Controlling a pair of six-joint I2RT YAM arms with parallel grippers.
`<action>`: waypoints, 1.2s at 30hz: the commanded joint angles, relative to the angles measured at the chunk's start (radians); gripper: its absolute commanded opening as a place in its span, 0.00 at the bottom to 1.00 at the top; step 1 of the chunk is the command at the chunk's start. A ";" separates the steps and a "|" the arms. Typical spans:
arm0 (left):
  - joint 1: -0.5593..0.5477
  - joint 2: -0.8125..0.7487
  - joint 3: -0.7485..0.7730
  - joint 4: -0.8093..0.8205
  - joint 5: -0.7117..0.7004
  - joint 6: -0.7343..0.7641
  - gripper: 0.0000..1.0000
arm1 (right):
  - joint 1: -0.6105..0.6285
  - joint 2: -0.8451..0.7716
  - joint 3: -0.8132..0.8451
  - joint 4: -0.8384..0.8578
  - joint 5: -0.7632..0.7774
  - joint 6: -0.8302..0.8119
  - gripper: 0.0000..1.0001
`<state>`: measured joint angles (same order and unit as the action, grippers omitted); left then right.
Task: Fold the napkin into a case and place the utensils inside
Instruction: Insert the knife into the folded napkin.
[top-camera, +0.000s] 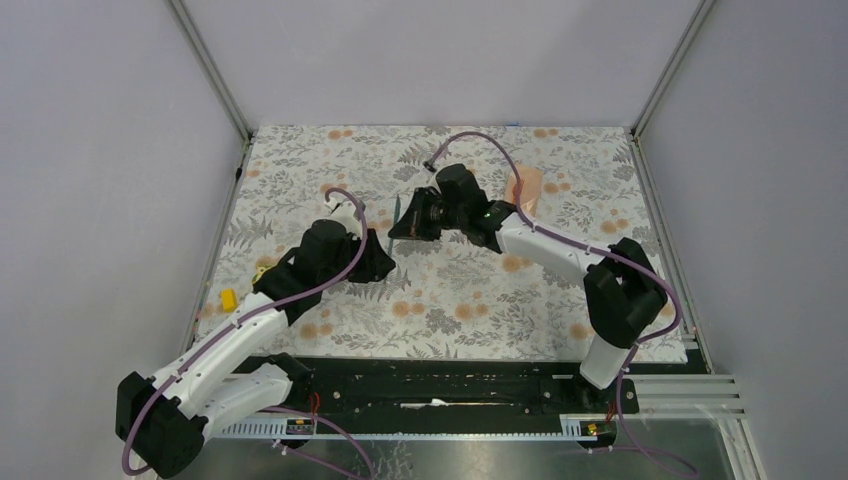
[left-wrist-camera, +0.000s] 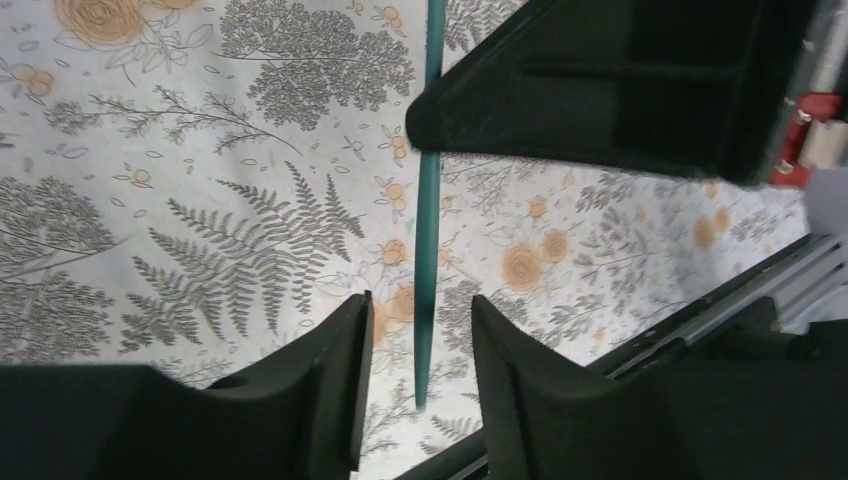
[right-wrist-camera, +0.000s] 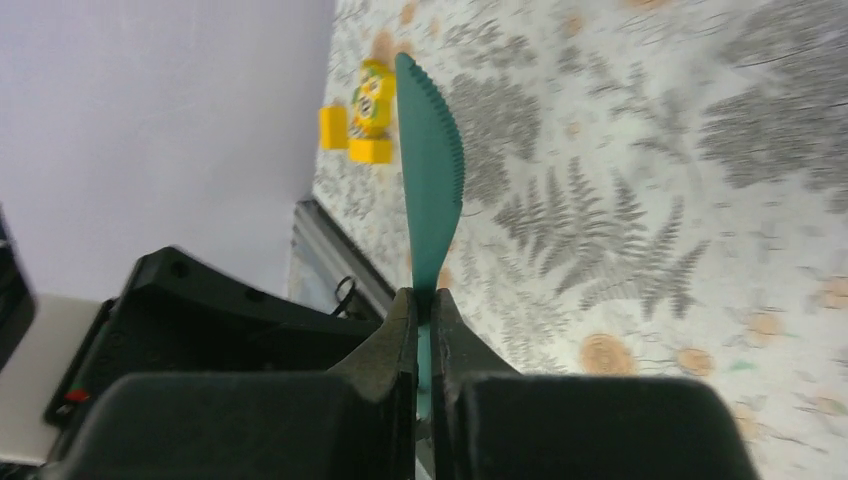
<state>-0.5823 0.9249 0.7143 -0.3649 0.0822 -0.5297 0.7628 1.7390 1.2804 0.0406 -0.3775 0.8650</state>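
Observation:
A teal-green plastic knife (right-wrist-camera: 430, 170), one of the utensils, is held in the air with my right gripper (right-wrist-camera: 422, 295) shut on its handle and the serrated blade pointing away. In the left wrist view the knife's handle (left-wrist-camera: 429, 240) runs down between the fingers of my left gripper (left-wrist-camera: 420, 300), which is open and clear of it on both sides. From above, the two grippers meet mid-table around the knife (top-camera: 397, 210). The peach-orange napkin (top-camera: 527, 190) lies folded narrow at the back right, partly behind the right arm.
A grey floral tablecloth (top-camera: 460, 300) covers the table. A small yellow block (top-camera: 228, 298) and a yellow toy (top-camera: 262, 270) sit near the left edge, below the grey wall. A black rail (top-camera: 440, 385) runs along the near edge.

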 joint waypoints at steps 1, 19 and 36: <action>-0.005 -0.005 0.055 0.021 -0.012 -0.024 0.51 | -0.125 -0.029 0.041 -0.136 0.086 -0.139 0.00; -0.005 0.002 -0.040 0.144 0.149 -0.143 0.74 | -0.718 0.306 0.545 -0.527 0.167 -0.570 0.00; -0.005 0.005 -0.034 0.145 0.148 -0.150 0.84 | -0.743 0.606 0.869 -0.658 0.206 -0.619 0.00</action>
<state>-0.5838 0.9306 0.6762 -0.2752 0.2115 -0.6788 0.0231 2.3302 2.0903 -0.5861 -0.1974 0.2756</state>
